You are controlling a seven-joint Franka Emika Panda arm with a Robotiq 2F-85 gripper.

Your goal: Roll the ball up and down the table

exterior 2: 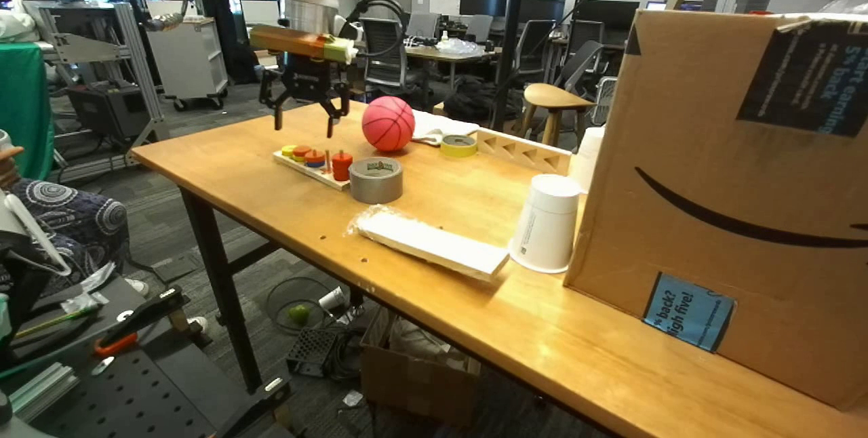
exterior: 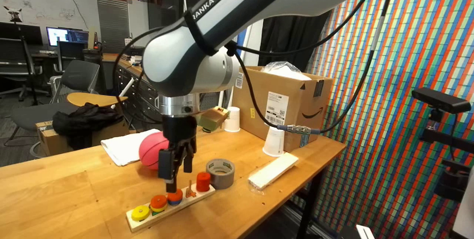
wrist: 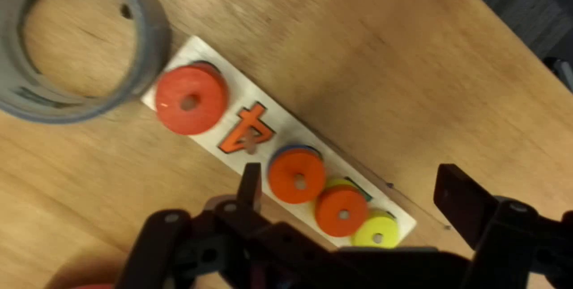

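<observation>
The pink-red ball (exterior: 151, 151) with dark seams rests on the wooden table (exterior: 55, 191), in front of a white cloth. In an exterior view the whole ball (exterior 2: 388, 124) shows, standing to the right of my gripper (exterior 2: 304, 127) and apart from it. Fingers spread, the gripper (wrist: 350, 175) hangs open above the peg board, with nothing held between them. Only a sliver of the ball (wrist: 95, 286) enters the wrist view at the bottom left edge. An exterior view has the gripper (exterior: 179, 178) partly overlapping the ball's right side.
Beneath the gripper lies the peg board (wrist: 286, 114) with coloured discs. A grey tape roll (exterior 2: 377, 184) touches or nearly touches its end. Farther along stand a wrapped white block (exterior 2: 434, 240), white cups (exterior 2: 548, 224), a yellow tape roll (exterior 2: 459, 146) and a large cardboard box (exterior: 292, 102).
</observation>
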